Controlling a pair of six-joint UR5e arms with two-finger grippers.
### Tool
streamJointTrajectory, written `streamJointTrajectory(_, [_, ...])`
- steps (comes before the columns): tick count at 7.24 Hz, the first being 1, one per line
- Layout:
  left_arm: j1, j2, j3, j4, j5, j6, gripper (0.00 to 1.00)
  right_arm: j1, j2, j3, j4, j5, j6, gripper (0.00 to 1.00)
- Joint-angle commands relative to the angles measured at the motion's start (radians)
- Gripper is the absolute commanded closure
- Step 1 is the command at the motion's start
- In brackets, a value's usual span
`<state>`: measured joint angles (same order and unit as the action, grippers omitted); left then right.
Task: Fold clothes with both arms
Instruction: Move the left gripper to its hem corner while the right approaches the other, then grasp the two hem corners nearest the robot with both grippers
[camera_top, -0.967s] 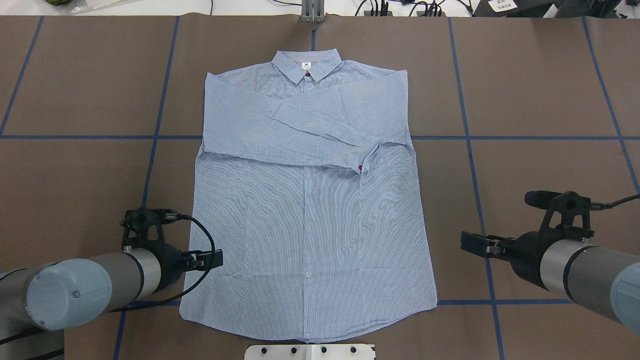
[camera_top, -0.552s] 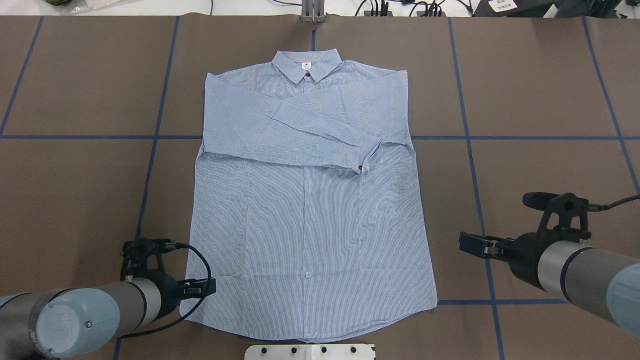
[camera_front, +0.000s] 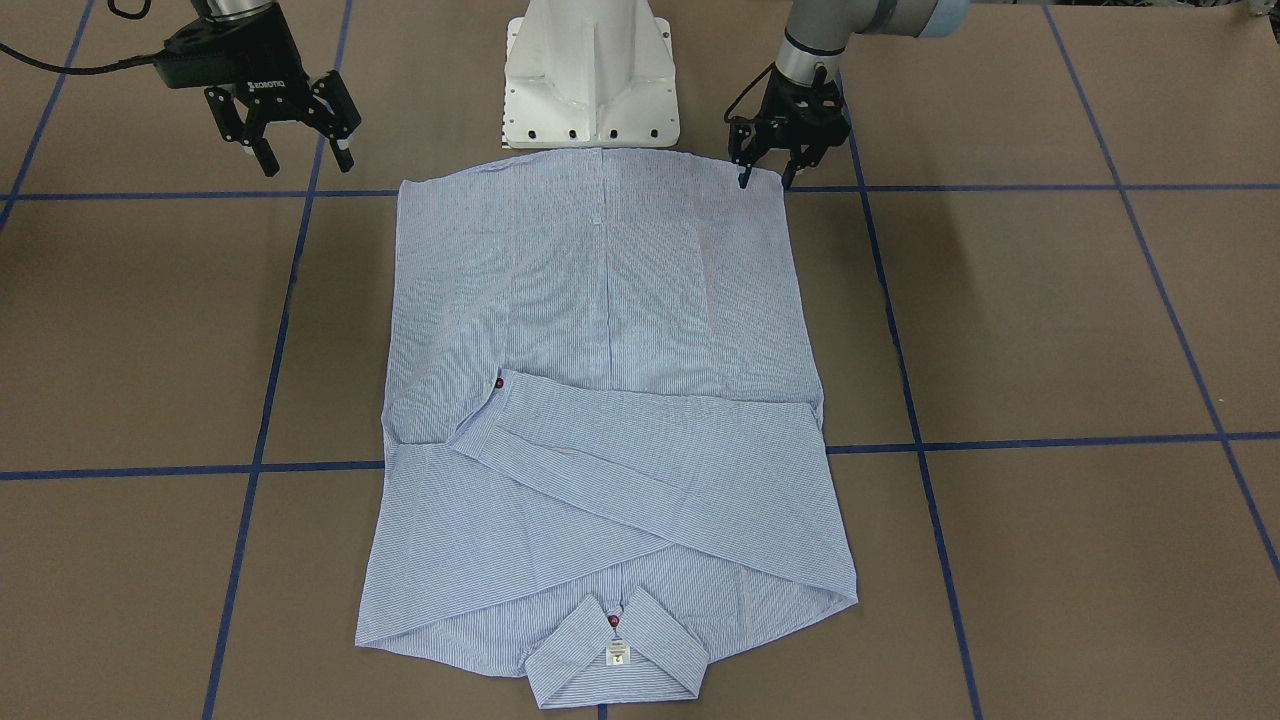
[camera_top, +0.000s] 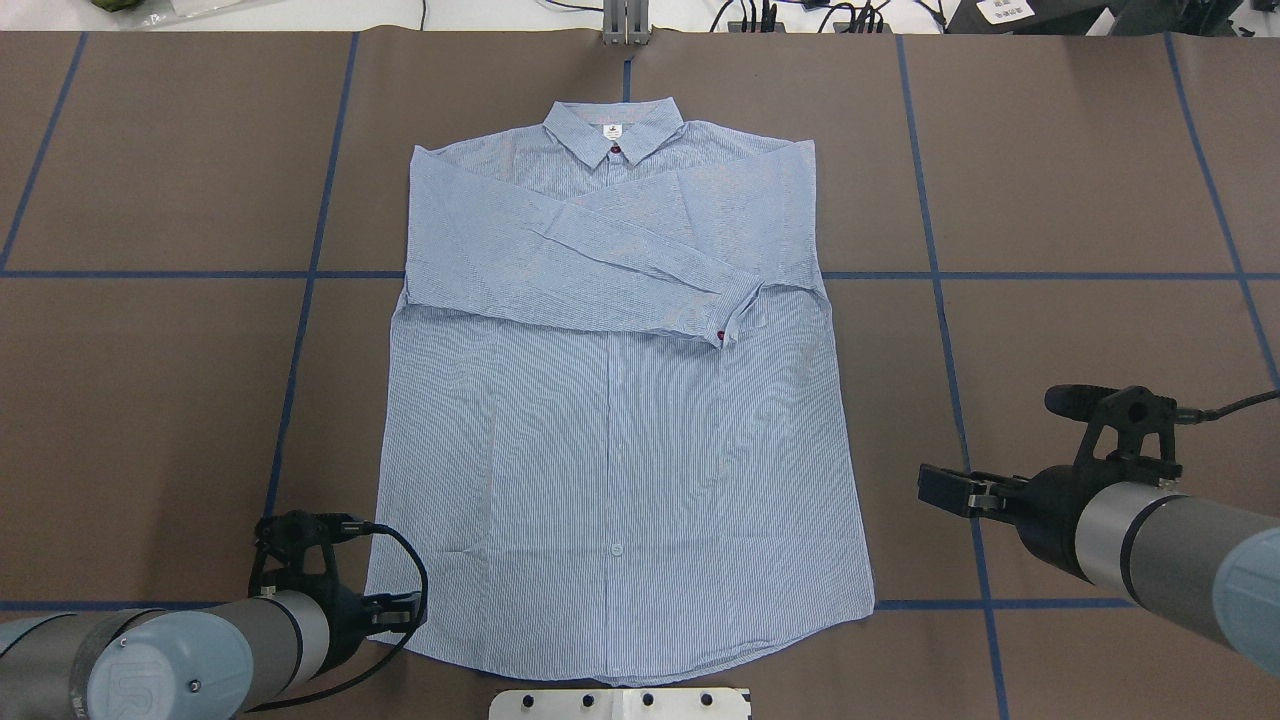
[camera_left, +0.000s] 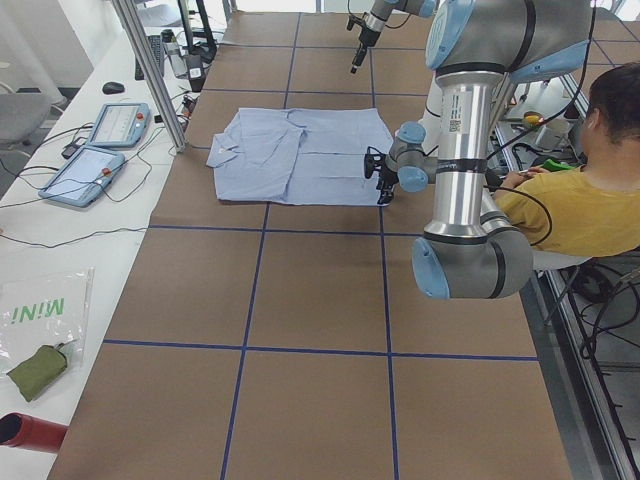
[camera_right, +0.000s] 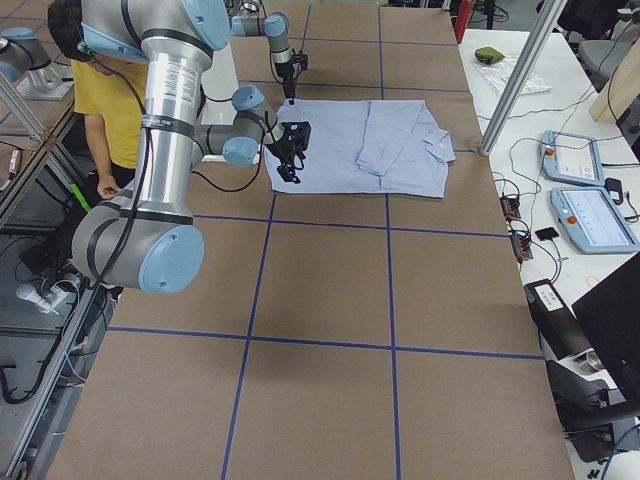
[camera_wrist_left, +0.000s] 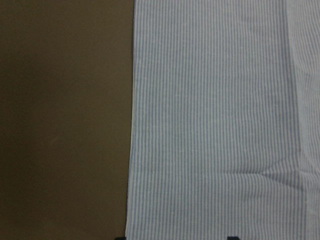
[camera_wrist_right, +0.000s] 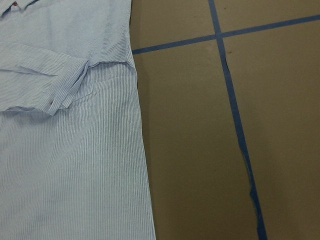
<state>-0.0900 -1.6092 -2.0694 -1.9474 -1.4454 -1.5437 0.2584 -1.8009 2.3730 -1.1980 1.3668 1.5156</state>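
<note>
shirt (camera_front: 600, 300) is lying flat, hem just beside the base (camera_front: 590, 80). left gripper (camera_front: 764, 180), spread wide, is hovering at the hem corner near the base. right gripper (camera_front: 305, 160), also spread, is hanging clear of cloth, so lifting one corner alone would likely be skewing the fold.

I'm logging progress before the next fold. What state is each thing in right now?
shirt: spread flat on the table, front up, body not yet folded.
sleeves: both folded across the chest, one crossed over the other.
left gripper: open, at the shirt's hem corner on its own side.
right gripper: open, beside the shirt, holding nothing.
</note>
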Motion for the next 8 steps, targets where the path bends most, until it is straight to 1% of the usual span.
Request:
streamJointTrajectory(1, [0.003, 0.005, 0.000, 0.010, -0.001, -0.003, 0.32, -0.001, 0.000, 0.000, 0.000, 0.000, 0.000, 0.00])
streamJointTrajectory(4, [0.009, 0.009, 0.000, 0.011, -0.003, -0.003, 0.34, -0.001, 0.000, 0.000, 0.000, 0.000, 0.000, 0.00])
streamJointTrajectory(5, [0.010, 0.009, 0.002, 0.011, -0.003, -0.004, 0.37, -0.001, 0.000, 0.000, 0.000, 0.000, 0.000, 0.00])
streamJointTrajectory(8, [0.026, 0.009, 0.002, 0.011, -0.003, -0.026, 0.58, -0.001, 0.000, 0.000, 0.000, 0.000, 0.000, 0.00])
